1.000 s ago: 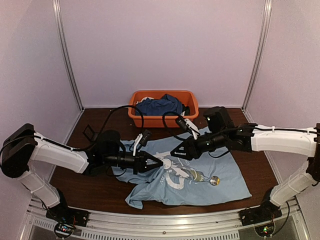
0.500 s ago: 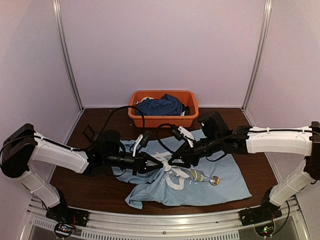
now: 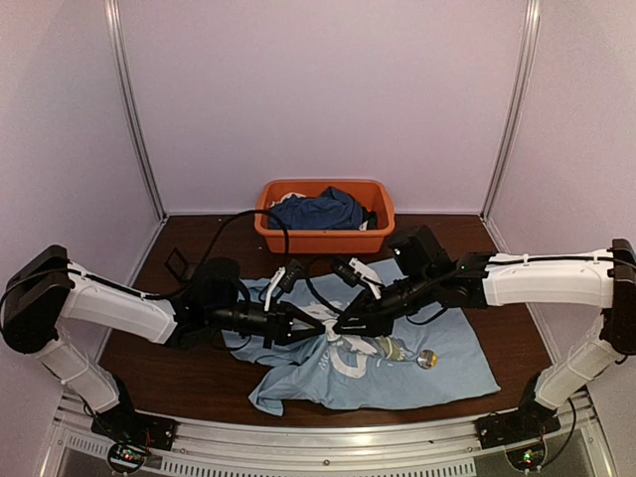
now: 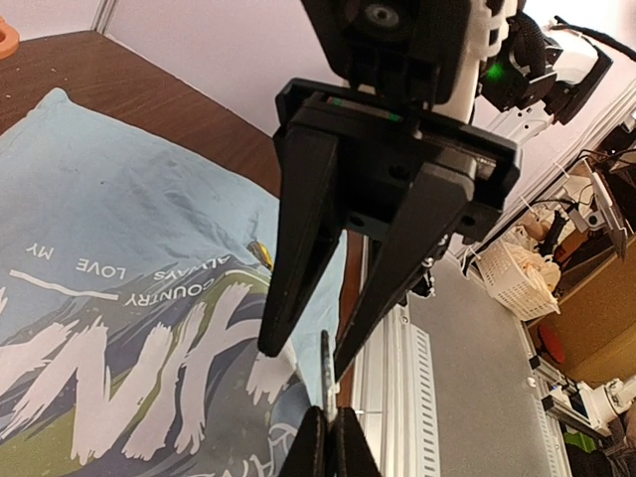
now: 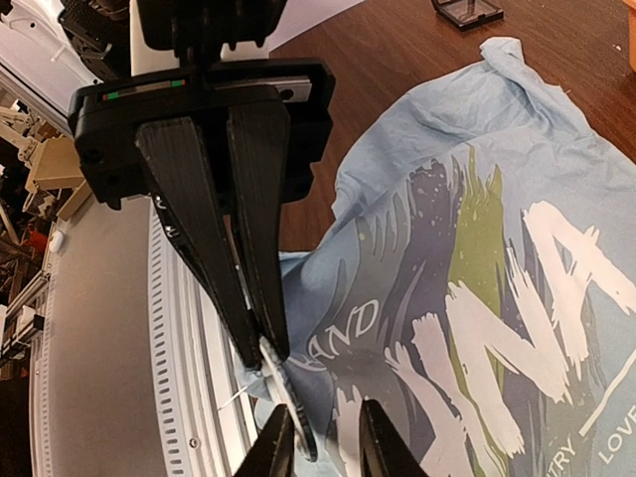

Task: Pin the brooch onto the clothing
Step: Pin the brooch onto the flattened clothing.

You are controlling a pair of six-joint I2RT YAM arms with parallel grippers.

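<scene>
- On the brown table (image 3: 189, 373), from its middle out toward 5 o'clock, lies the light blue T-shirt (image 3: 442, 343). It is rumpled, and its 7 o'clock corner is bunched up.
- Across its chest runs the print (image 3: 350, 355) in white, green and yellow. The wrist views catch only parts of the big letters, "HN" in one and "NA" in the other; the rest is cut off or behind the claws. The small lines "ALWAYS", "COUNTRY", "LOVE" and "MY" stand upside down in the left wrist view. "AND" shows in the right wrist view.
- At 12 o'clock stands an orange basket (image 3: 323, 240) with a dark blue garment (image 3: 318, 211) heaped in it, hiding whatever lies beneath.
- From 9 o'clock the left gripper (image 3: 325, 332) reaches over the print, its fingers pressed together on the brooch (image 5: 283, 383).
- From 3 o'clock the right gripper (image 3: 341, 326) meets it tip to tip. Its fingers stand apart, one on each side of the brooch, with a gap showing. Whether either one touches the disc I cannot tell.
- At 10 o'clock a small black square case (image 3: 179, 262) sits well apart from the T-shirt.
- The brooch is a thin, pale silvery disc held above the print, only an edge-on sliver in the left wrist view. Its face cannot be read.
- At 4 o'clock from the claws a small shiny round piece (image 3: 425, 359) lies on the T-shirt, too small to make out.
</scene>
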